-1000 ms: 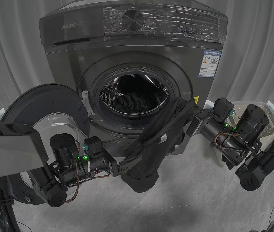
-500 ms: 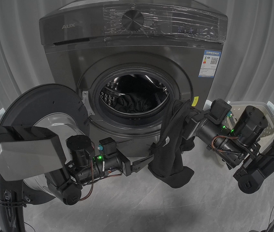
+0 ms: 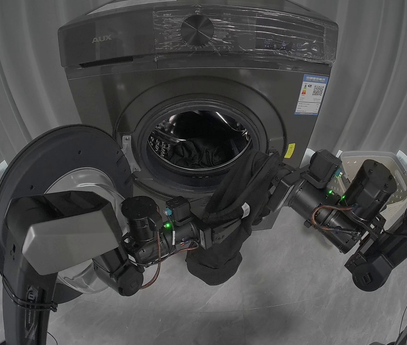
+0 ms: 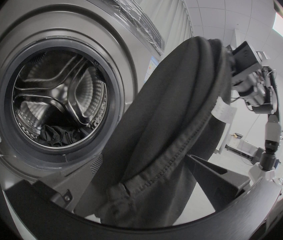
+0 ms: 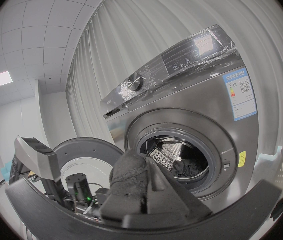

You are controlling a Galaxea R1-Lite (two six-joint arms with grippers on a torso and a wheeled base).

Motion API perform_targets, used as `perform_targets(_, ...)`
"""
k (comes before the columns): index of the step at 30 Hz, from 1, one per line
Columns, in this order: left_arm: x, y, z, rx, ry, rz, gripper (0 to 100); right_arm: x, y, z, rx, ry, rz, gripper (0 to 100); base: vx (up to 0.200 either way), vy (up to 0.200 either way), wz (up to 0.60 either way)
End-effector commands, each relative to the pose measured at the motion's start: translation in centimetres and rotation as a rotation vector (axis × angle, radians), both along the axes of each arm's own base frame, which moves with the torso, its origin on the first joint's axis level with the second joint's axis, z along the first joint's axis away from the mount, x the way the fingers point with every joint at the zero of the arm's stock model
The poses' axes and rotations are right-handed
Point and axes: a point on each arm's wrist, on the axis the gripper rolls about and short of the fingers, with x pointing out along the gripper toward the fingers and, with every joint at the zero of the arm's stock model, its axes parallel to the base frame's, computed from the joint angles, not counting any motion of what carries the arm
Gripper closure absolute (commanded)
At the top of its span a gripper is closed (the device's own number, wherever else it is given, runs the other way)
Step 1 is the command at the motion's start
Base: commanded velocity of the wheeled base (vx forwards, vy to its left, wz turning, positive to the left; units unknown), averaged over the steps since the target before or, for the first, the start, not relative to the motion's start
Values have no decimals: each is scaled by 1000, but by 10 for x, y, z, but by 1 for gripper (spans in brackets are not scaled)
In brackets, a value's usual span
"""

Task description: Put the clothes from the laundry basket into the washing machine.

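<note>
Limp black seamed garment (image 3: 234, 192) drapes from right gripper (image 3: 274, 176) across left gripper (image 3: 220, 231).

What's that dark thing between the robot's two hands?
A black piece of clothing stretches between them, from the right hand near the washing machine down to the left hand. The head view shows it.

R pincer (image 5: 145, 184) gripping dark garment (image 5: 128, 170), washer (image 5: 194, 117) open, clothes (image 5: 187, 169) inside
</note>
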Motion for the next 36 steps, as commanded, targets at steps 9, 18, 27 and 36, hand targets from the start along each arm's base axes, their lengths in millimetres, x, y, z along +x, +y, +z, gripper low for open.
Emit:
perform_targets(9,22,-14,-24,14,-12,57,0,-13,13,-3,3,19,62,100,0,0,0)
perform_targets(18,21,-16,-22,6,-37,57,100,-10,11,-2,6,14,50,100,0,0,0)
perform_targets(27,-25,1,14,33,-30,-5,100,2,2,1,17,1,4,100,0,0,0)
perform_targets(36,-80,24,65,25,-77,-51,100,41,3,-17,5,11,-63,100,0,0,0)
